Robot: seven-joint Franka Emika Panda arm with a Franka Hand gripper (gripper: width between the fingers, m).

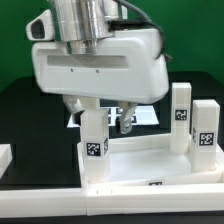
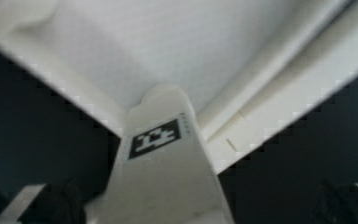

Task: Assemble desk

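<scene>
Four legs stand upright in the desk top's (image 1: 130, 165) corner sockets, two at the exterior view's right (image 1: 181, 112), one mostly hidden at the left and one (image 1: 94, 148) directly under the released tool (image 1: 104, 118), whose jaws stand wide apart, so seemingly no leg remains.

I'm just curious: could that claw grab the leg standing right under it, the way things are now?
Probably yes. The claw is open and sits right above that leg, which stands upright in the desk top, and nothing lies between them. Two other legs stand off to the exterior view's right, and one stands behind this leg.
</scene>
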